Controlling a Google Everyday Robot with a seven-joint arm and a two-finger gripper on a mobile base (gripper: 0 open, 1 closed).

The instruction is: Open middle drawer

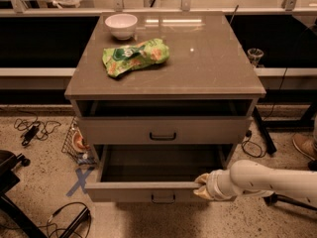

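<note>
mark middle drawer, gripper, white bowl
middle drawer [124, 193]: camera view, on its pulled-out front panel, left of the handle.
gripper [200, 186]: camera view, on its tip, at the right end of that drawer's front edge.
white bowl [121, 22]: camera view, on its inside, cabinet top's back left.

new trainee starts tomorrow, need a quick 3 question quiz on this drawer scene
1. True or false: the middle drawer is pulled out.
2. Where is the claw? A) on the floor B) at the right end of the middle drawer's front edge C) on the handle of the drawer above
3. Fill in: the green snack bag lies on the cabinet top next to a white ___.

Key: 1 true; 2 B; 3 bowl.
</note>
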